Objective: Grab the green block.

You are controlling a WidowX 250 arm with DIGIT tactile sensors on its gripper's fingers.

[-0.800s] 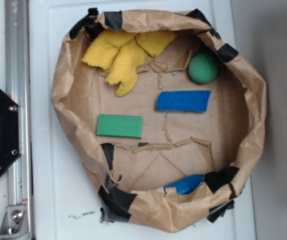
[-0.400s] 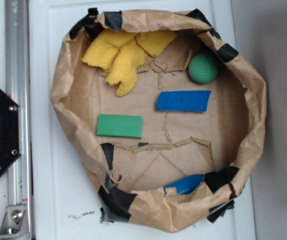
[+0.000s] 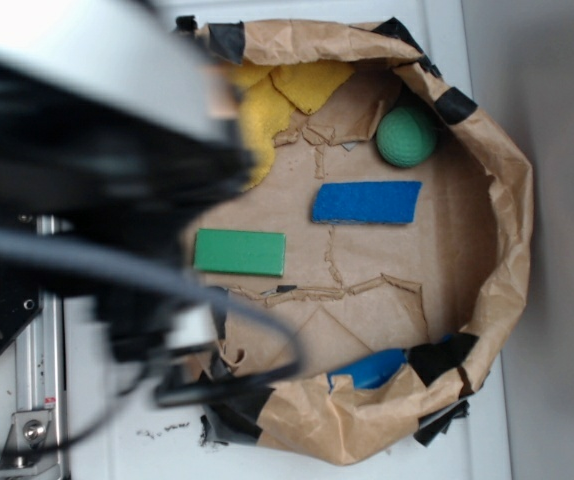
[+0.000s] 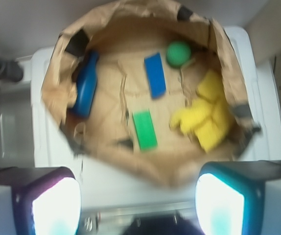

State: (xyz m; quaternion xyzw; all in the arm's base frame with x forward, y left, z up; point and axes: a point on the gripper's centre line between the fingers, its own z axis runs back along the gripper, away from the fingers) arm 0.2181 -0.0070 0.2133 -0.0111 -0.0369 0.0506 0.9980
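Observation:
The green block (image 3: 240, 252) lies flat on the floor of a brown paper bag basin (image 3: 512, 230), left of centre. In the wrist view the green block (image 4: 144, 129) lies ahead in the basin (image 4: 52, 83), far beyond the fingertips. My gripper (image 4: 138, 198) is open, high above the white surface just outside the basin's near rim, and nothing is between its fingers (image 4: 52, 203). In the exterior view my arm (image 3: 87, 130) is a dark blur over the basin's left rim, and the fingers cannot be made out there.
Inside the basin are a round green ball (image 3: 406, 136) at the far right, a blue rectangle (image 3: 366, 202) in the middle, a yellow cloth (image 3: 302, 85) at the top and a blue object (image 3: 370, 368) under the lower rim. A metal rail (image 3: 42, 400) runs along the left.
My arm has swung into the exterior view from the left and now covers the basin's left rim and part of the yellow cloth. The objects have not moved.

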